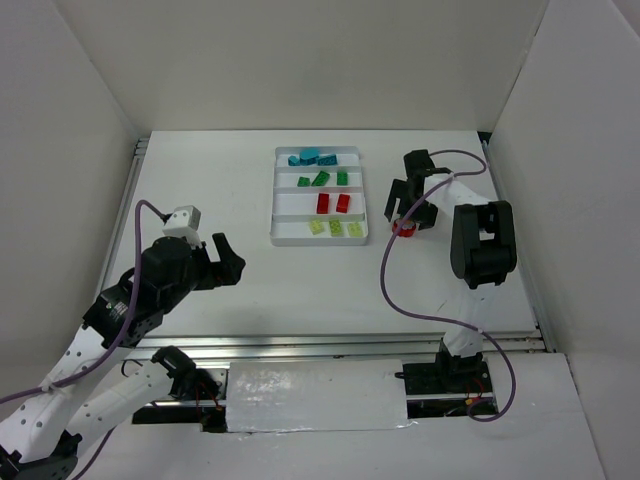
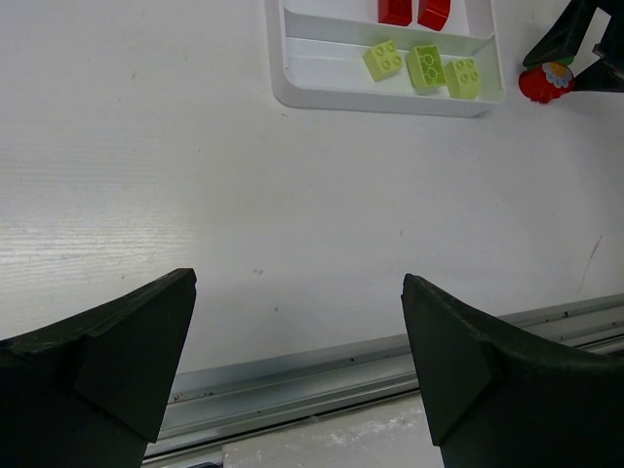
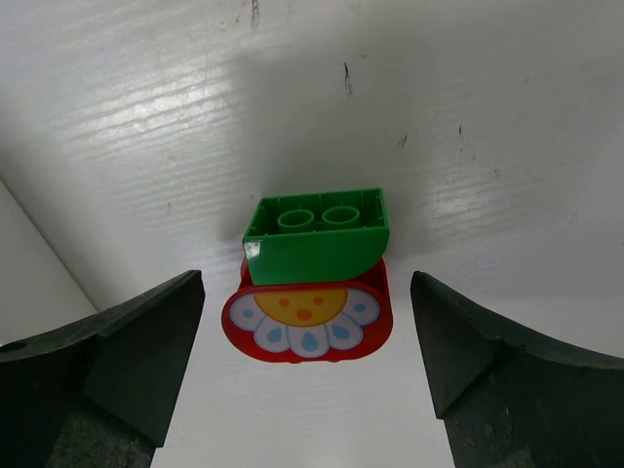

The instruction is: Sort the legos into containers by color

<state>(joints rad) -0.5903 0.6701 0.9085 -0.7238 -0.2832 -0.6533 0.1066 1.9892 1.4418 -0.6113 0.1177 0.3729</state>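
Note:
The white tray holds sorted legos, one colour per compartment: teal-blue bricks in the far one, then dark green, red, and pale yellow-green nearest. My right gripper is open, just right of the tray. A green brick joined to a red flower-faced piece lies on the table, just ahead of and between its fingers, untouched. My left gripper is open and empty over bare table at the near left. Its view shows the yellow-green bricks.
A metal rail runs along the table's near edge, under my left gripper. White walls enclose the table on the left, back and right. A purple cable loops across the table near the right arm.

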